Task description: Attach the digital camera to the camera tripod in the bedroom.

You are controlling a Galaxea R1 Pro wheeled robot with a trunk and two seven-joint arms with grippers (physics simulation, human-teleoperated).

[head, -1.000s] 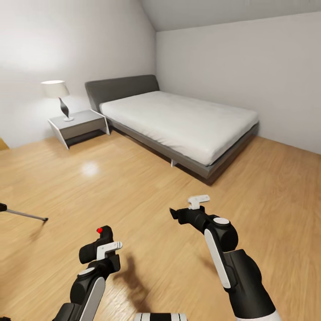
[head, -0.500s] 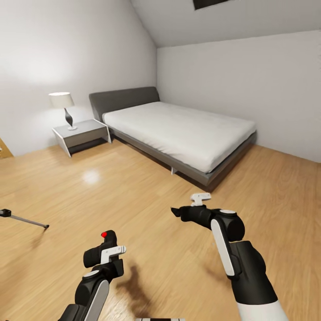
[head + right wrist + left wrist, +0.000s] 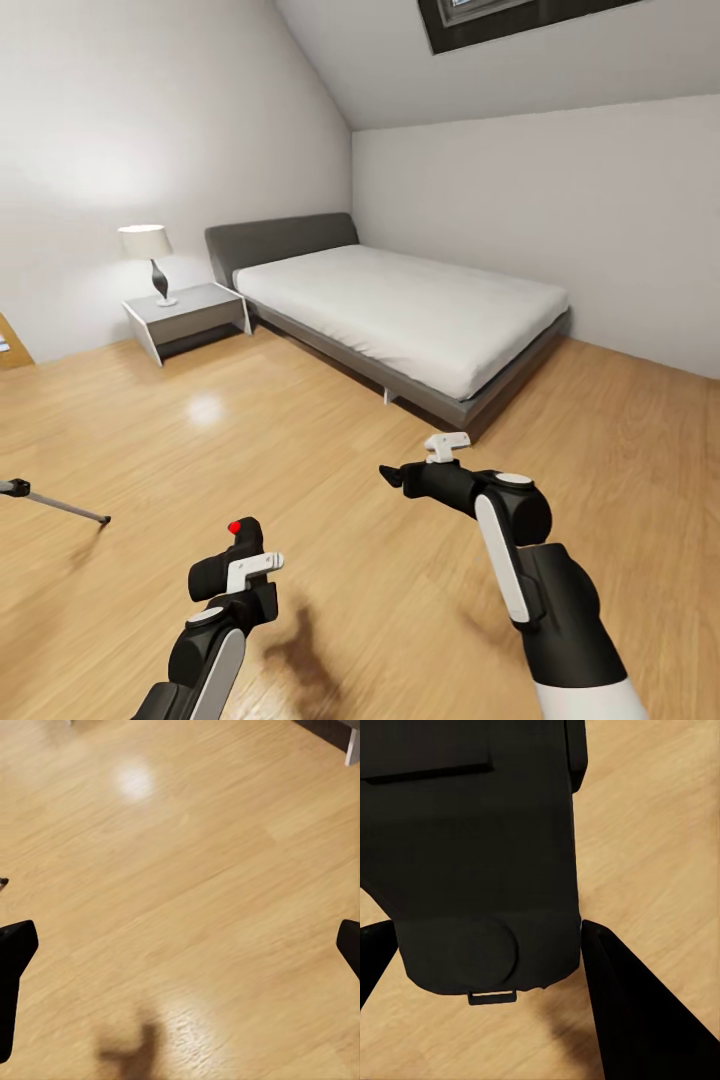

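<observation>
Left gripper [image 3: 235,560] grips digital camera [image 3: 472,855] above wood floor [image 3: 330,470]

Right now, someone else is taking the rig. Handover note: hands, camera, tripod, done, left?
Left hand: shut on the digital camera, held above the wood floor, red button up.
Right hand: open, empty, held out over the floor.
Camera tripod: one leg and foot show at the head view's left edge; the rest is out of frame.
Done: camera picked up, robot in the bedroom by the bed.
Left: turn toward the tripod, approach it, attach the camera to its head.
</observation>
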